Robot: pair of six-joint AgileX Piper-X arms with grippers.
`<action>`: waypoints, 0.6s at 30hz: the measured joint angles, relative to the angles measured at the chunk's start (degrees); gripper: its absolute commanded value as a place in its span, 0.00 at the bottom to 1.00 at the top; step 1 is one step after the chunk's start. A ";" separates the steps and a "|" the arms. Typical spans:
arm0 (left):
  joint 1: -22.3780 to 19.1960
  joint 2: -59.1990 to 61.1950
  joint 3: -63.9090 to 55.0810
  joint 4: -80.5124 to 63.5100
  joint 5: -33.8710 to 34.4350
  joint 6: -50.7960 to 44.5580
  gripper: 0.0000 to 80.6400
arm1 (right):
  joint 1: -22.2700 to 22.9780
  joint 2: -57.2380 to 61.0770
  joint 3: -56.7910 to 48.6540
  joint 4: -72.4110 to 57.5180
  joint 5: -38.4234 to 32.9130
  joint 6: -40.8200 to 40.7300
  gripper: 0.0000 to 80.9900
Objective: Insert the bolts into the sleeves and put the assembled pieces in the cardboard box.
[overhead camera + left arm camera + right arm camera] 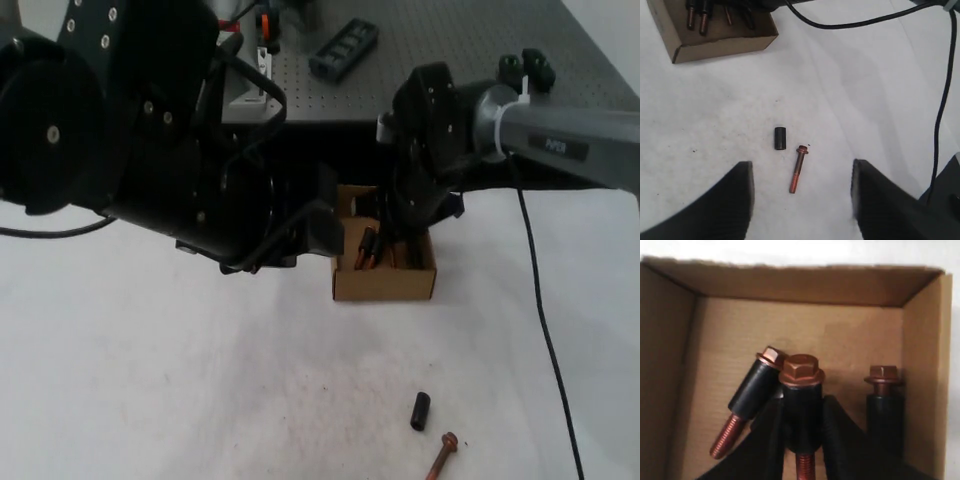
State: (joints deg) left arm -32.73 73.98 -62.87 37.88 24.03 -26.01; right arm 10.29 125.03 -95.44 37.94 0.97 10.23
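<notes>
Inside the cardboard box my right gripper is shut on an assembled piece, a copper bolt in a black sleeve, held head up. Three more assembled pieces lie beside it, one leaning and one by the box wall. In the high view the right gripper dips into the cardboard box. A loose black sleeve and a loose copper bolt lie side by side on the white table, apart from each other. My left gripper hangs open above and just short of them.
A black cable runs down the white table to the right of the box. Behind the table stands a dark perforated bench with a black holder on it. The left arm bulks large at the left.
</notes>
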 measured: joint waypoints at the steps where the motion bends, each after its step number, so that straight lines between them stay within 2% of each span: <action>1: 0.00 0.00 0.00 0.00 -0.20 0.00 0.52 | -0.03 -0.03 0.00 0.26 0.00 0.22 0.25; 3: 0.00 0.00 0.00 0.00 -0.20 0.00 0.52 | -0.16 -0.03 -0.19 0.37 0.15 0.40 0.42; 5: 0.00 0.00 0.00 0.00 -0.40 0.00 0.52 | -0.14 -0.66 -0.30 0.37 0.14 1.20 0.50; 14: 0.00 0.00 0.00 0.00 -0.56 0.00 0.52 | -0.28 -13.93 -0.05 7.15 0.82 4.03 0.44; 18: 0.00 -0.32 0.00 0.00 -0.56 0.00 0.52 | 0.54 -24.66 6.25 12.53 3.50 5.62 0.44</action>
State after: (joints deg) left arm -32.73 73.66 -62.87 37.88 23.48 -26.01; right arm 10.83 100.38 -89.19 50.47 4.46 15.85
